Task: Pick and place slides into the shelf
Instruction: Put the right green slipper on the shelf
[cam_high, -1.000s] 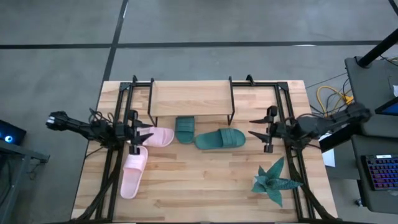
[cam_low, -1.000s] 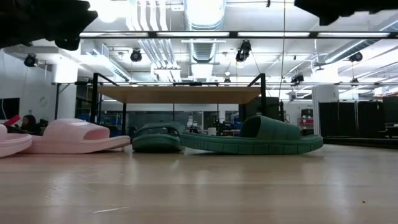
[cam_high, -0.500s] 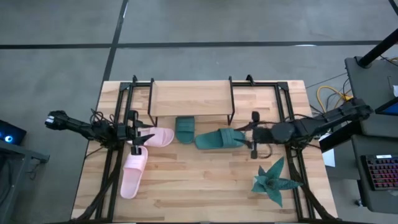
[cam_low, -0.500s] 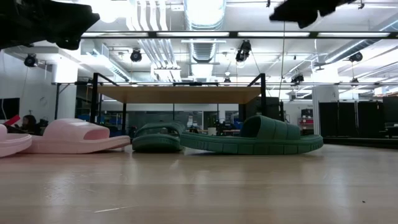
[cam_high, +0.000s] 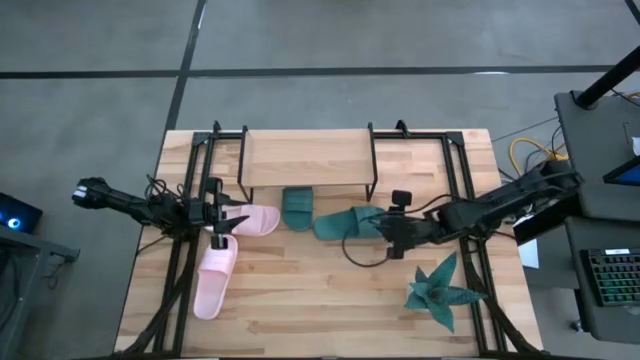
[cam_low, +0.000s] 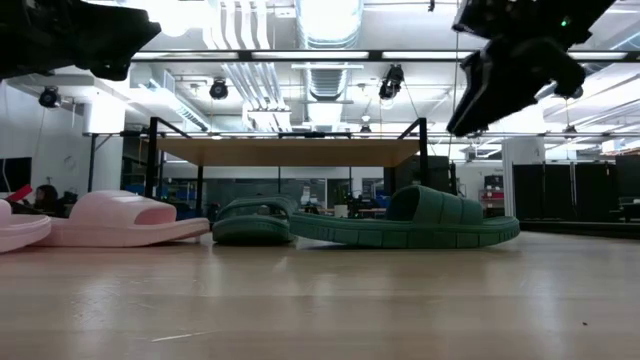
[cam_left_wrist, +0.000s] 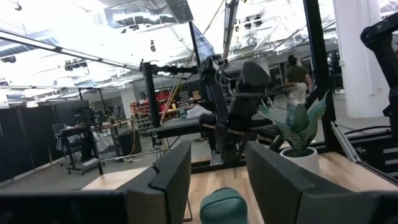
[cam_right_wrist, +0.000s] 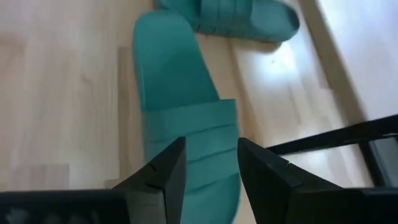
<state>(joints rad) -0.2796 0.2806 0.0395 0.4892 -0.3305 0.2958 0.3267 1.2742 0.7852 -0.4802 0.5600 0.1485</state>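
**Right gripper poised over the green slide**

The right gripper (cam_high: 392, 237) is seen hanging above the strap end of a dark teal-green slide (cam_high: 352, 223), which lies flat on the butcher-block table (cam_high: 330, 300) just in front of the shelf (cam_high: 305, 160). From the right wrist view the two dark fingers (cam_right_wrist: 166, 177) are held apart, spread over the ribbed strap (cam_right_wrist: 189, 134); nothing is gripped between them, and in the low view the gripper is shown clear above the slide. The second green slide (cam_high: 296, 207) is parked beside the first, its toe tucked under the shelf's front edge.

Over on the left, the left gripper (cam_high: 228, 225) is held above the heel end of a pale pink slide (cam_high: 252, 220); its fingers (cam_left_wrist: 171, 177) are parted, and no hold on anything is seen. The other pink slide (cam_high: 213, 280) is laid lengthwise near the table's left edge. A spiky teal plant (cam_high: 440, 292) is set at the right front of the table.
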